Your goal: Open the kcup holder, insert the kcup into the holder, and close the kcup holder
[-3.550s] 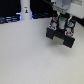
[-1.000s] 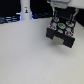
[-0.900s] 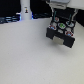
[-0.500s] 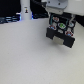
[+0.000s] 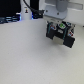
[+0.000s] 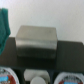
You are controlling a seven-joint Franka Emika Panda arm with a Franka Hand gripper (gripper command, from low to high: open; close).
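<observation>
The arm is hovering over the kcup holder (image 5: 61, 34), a black boxy unit sitting on the white tabletop (image 5: 30, 57) toward the exterior view's upper right. The tool (image 5: 60, 25) is hanging directly above the holder's top, and a small patch of green is showing there, which is likely the kcup (image 5: 62, 23); it is too blurred to confirm. Whether the tool is spread or pinching the pod cannot be told from either view.

In the wrist view a grey metallic block (image 6: 36, 44) is filling the middle, with a teal shape (image 6: 4, 22) showing at one corner and 3 round forms (image 6: 37, 77) lining the edge below the block, too blurred to identify.

Compared with 3.5 s ago, the arm is sitting slightly lower and closer over the holder; over the last 1.0 s the arm is still descending toward the holder. A white bottle-like post (image 5: 25, 13) is standing well apart, near the dark backdrop.
</observation>
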